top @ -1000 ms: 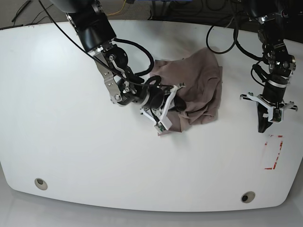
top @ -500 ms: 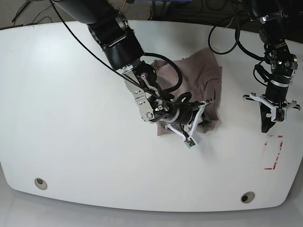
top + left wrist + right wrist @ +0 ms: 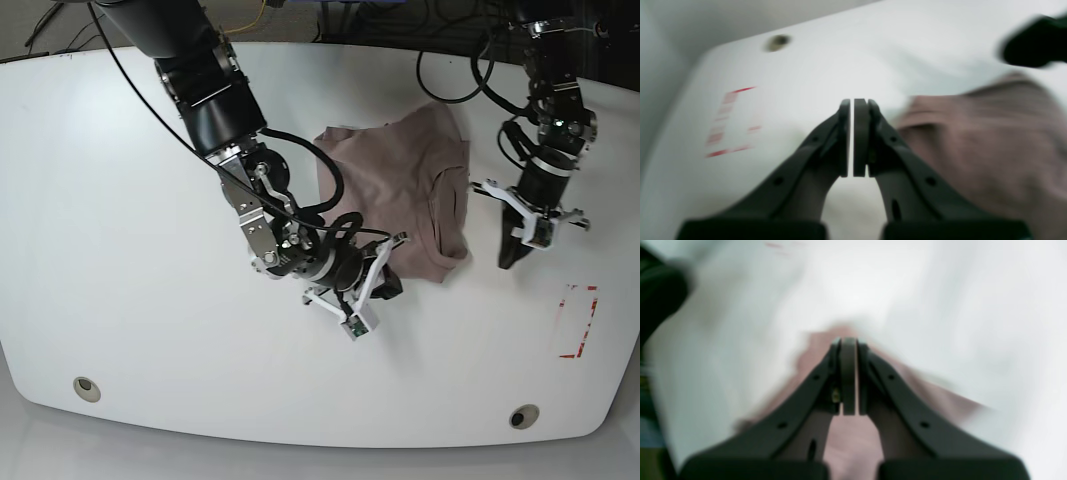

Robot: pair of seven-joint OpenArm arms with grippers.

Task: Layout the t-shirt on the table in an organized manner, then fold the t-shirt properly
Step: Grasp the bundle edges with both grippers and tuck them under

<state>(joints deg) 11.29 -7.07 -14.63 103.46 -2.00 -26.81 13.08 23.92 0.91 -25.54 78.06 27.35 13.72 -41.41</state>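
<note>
The mauve-brown t-shirt point(image 3: 400, 185) lies rumpled on the white table point(image 3: 120, 250), right of centre. My right gripper point(image 3: 388, 287) is at its near-left edge. In the right wrist view the right gripper point(image 3: 848, 340) is shut, and the t-shirt point(image 3: 850, 440) lies on the table beyond its tips, not held. My left gripper point(image 3: 508, 258) hangs just right of the shirt, pointing down at bare table. The left wrist view shows the left gripper point(image 3: 853, 103) shut with nothing between its fingers, and the t-shirt point(image 3: 990, 140) to its right.
A red tape rectangle point(image 3: 577, 322) marks the table at the near right, also seen as the red tape rectangle point(image 3: 730, 123). Two grommet holes point(image 3: 86, 387) point(image 3: 520, 416) sit near the front edge. Cables run behind the table's far edge.
My right gripper swung right, then back left and nearer, dragging the shirt's edge, and the shirt now lies flatter. My left gripper shifted left toward the shirt, still shut.
</note>
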